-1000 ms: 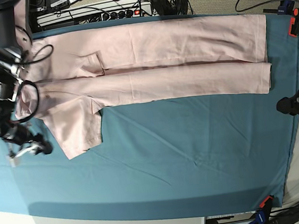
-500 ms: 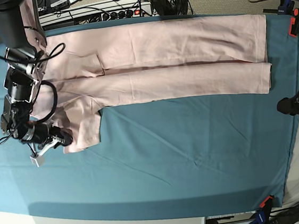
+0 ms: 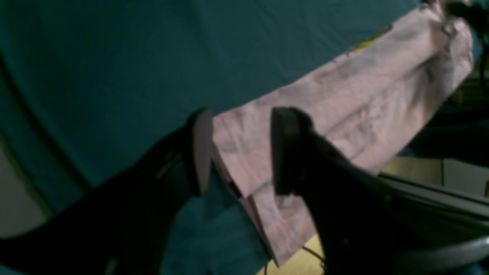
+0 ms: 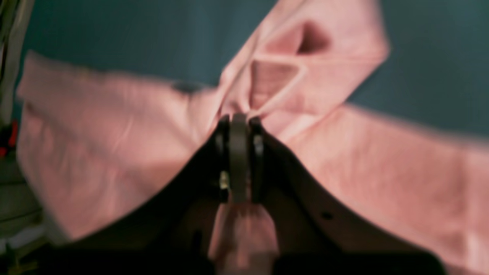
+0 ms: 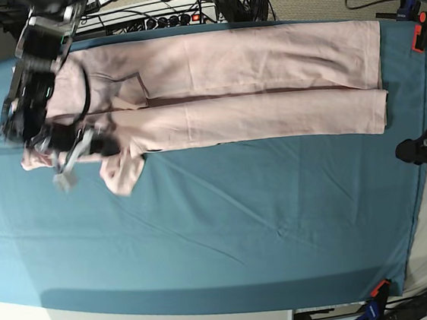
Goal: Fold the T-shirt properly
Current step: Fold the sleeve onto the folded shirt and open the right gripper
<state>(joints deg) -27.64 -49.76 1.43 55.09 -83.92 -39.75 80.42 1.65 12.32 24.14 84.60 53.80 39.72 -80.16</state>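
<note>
Pink cotton, soft and matte — the T-shirt (image 5: 229, 89) lies in a long band along the far side of the teal cloth (image 5: 264, 208) on the worktop, its two long edges folded in to meet at a lengthwise seam.

Base view: the sleeve (image 5: 121, 172), which a second ago lay flat and spread toward the near side of the shirt band, is now bunched and lifted inward by the right claw (image 5: 94, 146); judged, the sleeve tuck is under way, not finished.

Right wrist view: right claw (image 4: 238, 126) clamped on a gathered pleat of pink fabric, folds radiating from the pinch, image blurred.

Left wrist view: left claw (image 3: 238, 149) stands apart, holding nothing — the shirt's hemmed end (image 3: 275, 214), layered and stitched, lies beyond it.
</note>
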